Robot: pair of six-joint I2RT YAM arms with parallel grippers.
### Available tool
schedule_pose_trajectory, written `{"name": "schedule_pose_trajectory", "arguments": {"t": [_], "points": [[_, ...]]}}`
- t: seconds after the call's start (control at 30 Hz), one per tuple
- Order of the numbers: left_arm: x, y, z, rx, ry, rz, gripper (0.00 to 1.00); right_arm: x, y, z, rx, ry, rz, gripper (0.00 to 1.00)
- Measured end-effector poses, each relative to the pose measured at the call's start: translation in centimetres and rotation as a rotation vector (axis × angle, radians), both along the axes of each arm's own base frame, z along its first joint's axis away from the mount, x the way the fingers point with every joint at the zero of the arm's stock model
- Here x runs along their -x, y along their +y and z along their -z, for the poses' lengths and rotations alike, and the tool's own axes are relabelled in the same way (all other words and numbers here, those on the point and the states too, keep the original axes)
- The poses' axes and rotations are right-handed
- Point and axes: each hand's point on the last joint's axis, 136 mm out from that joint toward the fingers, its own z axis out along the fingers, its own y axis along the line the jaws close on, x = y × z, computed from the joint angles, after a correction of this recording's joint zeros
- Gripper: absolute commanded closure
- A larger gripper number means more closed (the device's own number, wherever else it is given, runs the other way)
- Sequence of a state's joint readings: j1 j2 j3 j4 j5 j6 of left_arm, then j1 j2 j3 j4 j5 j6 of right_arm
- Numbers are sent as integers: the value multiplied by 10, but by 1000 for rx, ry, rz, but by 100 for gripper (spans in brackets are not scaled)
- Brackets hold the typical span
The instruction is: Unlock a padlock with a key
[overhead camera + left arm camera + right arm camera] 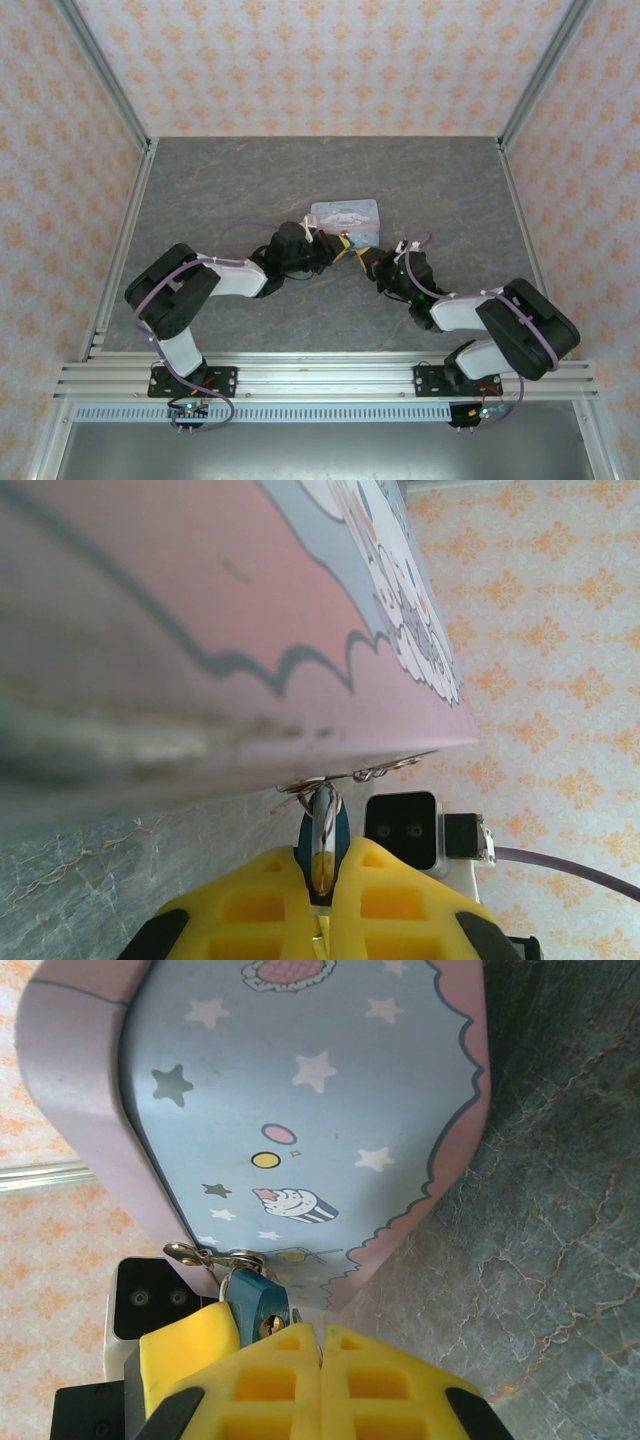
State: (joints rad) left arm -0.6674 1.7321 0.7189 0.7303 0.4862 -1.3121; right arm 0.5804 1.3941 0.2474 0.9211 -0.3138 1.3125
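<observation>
Directly behind the padlock (256,1298), a pastel tin (300,1110) on grey table (560,1210)

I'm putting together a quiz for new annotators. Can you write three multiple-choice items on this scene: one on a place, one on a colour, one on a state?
1. Where is the padlock?
A) hanging at the tin's edge
B) lying on the table far from the tin
C) on top of the tin's lid

2. What colour is the padlock's body?
A) red
B) white
C) teal

3. How is the left hand?
A) wide open above the tin
B) shut on the padlock
C) parked at the table's far edge

Answers:
1 A, the right wrist view shows it hooked to a ring at the tin's edge.
2 C, both wrist views show a teal body.
3 B, its yellow fingers press the body from both sides.
</observation>
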Motion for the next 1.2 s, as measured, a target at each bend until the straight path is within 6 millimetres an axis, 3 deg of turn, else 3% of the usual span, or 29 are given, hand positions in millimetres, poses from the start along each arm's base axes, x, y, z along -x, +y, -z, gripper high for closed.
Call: {"name": "schedule_pose_trajectory", "arguments": {"t": [1.2], "points": [[-8,1,-11,66,20,-56,100,-9,4,-15,-25,-68,2,100]]}}
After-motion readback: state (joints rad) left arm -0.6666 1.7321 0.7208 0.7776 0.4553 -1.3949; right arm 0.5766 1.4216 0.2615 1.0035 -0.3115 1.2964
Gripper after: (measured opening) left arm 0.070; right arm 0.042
